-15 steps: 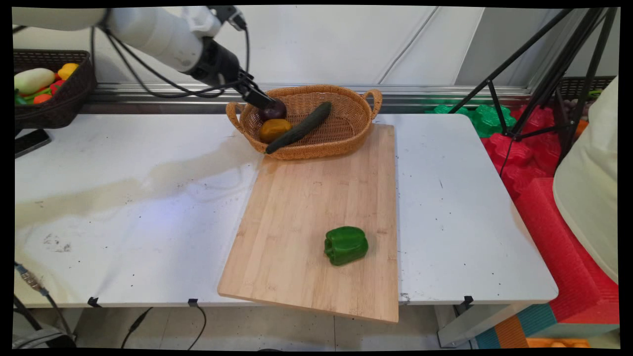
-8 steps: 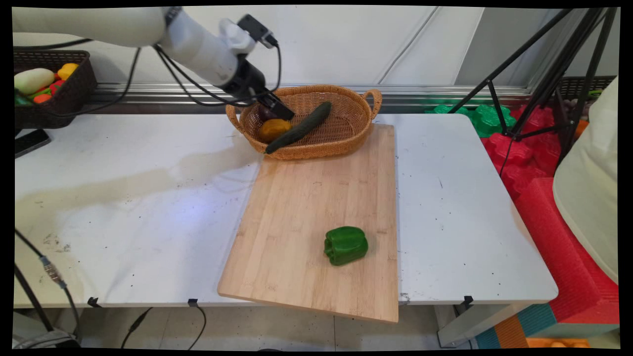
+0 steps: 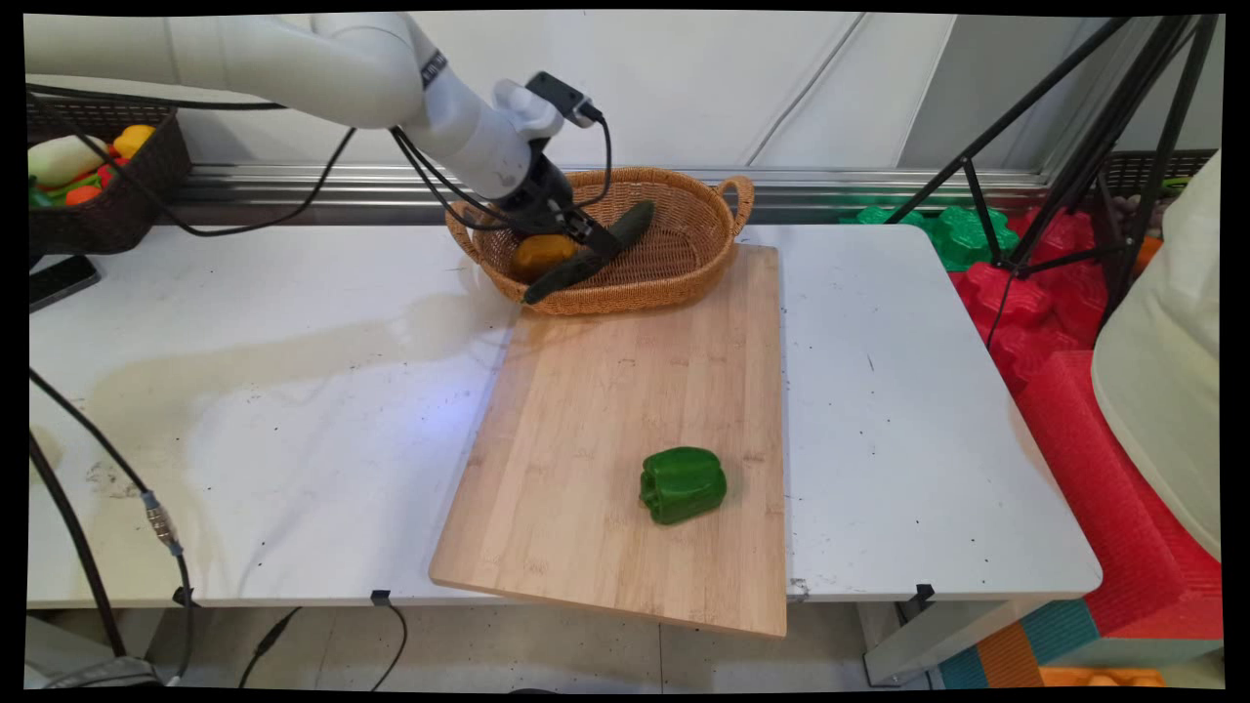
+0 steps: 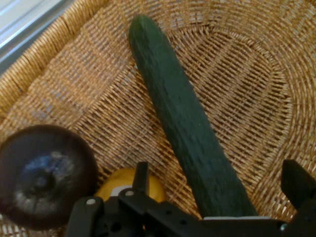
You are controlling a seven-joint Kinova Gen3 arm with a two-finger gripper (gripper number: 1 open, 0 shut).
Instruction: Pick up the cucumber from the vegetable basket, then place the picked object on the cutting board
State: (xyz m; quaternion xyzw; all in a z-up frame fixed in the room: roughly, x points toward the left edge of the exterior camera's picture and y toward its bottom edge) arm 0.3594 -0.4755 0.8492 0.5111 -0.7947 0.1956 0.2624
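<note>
The gripper [image 3: 593, 241] has swung rightward from the dark purple onion [image 4: 45, 175] to the cucumber [image 3: 589, 253]; its fingers [image 4: 297, 183] stand wide apart, one on each side of the cucumber's middle, holding nothing. Cucumber, onion and a yellow-orange fruit [image 3: 540, 255] lie in the wicker basket [image 3: 684, 264]; a green bell pepper [image 3: 683, 484] rests on the cutting board [image 3: 605, 410].

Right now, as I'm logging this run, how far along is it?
Done: a green pepper lies on the cutting board. In hand: nothing; the open gripper straddles the cucumber in the wicker basket. Left: cucumber, yellow fruit and dark round vegetable all lie in the basket.
</note>
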